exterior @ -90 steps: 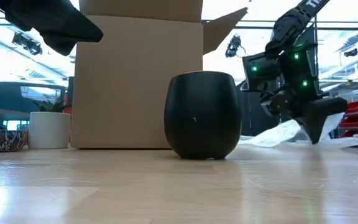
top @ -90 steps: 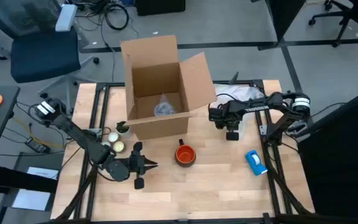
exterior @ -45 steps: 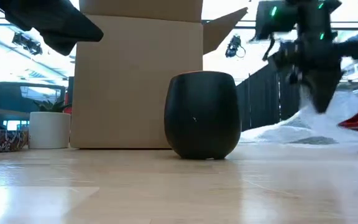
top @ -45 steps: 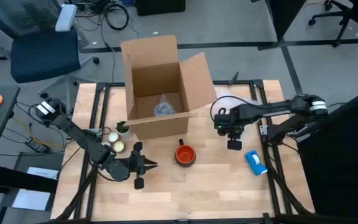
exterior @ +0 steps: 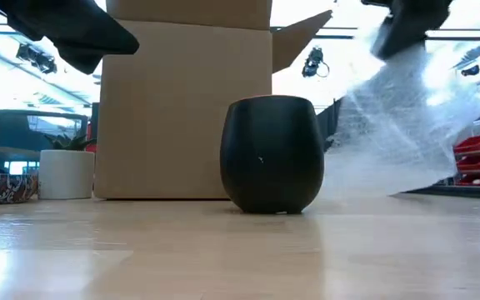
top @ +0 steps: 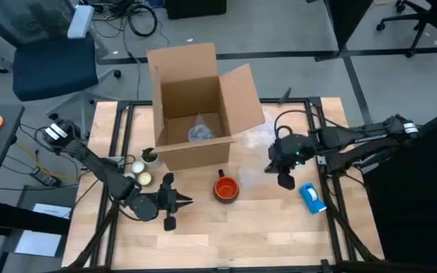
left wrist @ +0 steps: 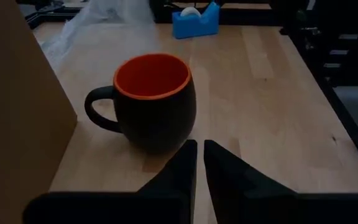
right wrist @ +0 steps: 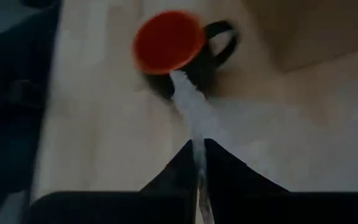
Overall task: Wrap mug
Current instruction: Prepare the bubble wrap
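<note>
My right gripper pinches the edge of a thin, see-through wrap sheet and holds it up in the air, while my left gripper waits with its fingers almost together at about nine o'clock from the mug. The mug stands upright on the table in front of the cardboard box, at about nine o'clock from my right gripper. I think I should hold tight and lay the sheet down flat beside the mug, going slow so it does not tip.

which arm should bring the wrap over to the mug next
Right. The right gripper is shut on the bubble wrap, lifted beside the mug. The left gripper holds nothing.
</note>
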Tool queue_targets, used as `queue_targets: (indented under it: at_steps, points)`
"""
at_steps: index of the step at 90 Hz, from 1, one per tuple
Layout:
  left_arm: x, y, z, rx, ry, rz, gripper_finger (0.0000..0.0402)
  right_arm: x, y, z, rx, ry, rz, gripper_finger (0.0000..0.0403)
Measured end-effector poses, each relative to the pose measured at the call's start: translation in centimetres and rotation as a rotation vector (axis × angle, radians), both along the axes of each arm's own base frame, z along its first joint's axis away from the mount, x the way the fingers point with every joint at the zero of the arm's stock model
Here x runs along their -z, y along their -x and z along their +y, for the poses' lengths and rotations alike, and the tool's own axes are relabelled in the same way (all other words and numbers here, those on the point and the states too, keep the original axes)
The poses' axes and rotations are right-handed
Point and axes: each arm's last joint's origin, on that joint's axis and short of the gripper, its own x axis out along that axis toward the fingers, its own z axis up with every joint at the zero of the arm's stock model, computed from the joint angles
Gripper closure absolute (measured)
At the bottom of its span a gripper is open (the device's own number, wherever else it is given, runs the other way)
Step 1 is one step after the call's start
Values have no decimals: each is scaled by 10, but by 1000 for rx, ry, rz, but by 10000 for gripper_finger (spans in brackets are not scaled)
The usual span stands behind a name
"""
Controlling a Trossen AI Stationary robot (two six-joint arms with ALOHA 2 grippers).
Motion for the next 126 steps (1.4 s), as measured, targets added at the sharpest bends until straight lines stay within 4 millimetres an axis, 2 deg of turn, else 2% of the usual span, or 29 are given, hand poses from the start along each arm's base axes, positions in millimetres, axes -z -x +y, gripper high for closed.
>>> queue_targets:
  at_steps: [18, 33, 49, 59, 69, 83, 99, 126]
  points:
    - [0, 0, 0, 0, 2, -2, 385, 22, -5, 44, -62, -212, 124, 403]
    - [-2, -1, -1, 0, 13, -16, 385, 44, -18, 73, 24, -278, 202, 401]
    - [-2, -1, -1, 1, 13, -18, 385, 73, -32, 86, 59, -307, 344, 371]
    - [-2, -1, -1, 1, 12, -18, 385, 86, -38, 86, 75, -408, 474, 338]
    - [-2, -1, 0, -3, -7, -21, 385, 81, -45, 83, 46, -496, 515, 307]
    - [-2, -1, 0, -1, -14, -20, 385, 60, -45, 79, -4, -488, 407, 283]
    - [-2, -1, 0, -1, -15, -20, 385, 43, -38, 72, 17, -458, 305, 263]
    - [-2, -1, 0, -2, -15, -21, 385, 40, -37, 69, -2, -441, 277, 217]
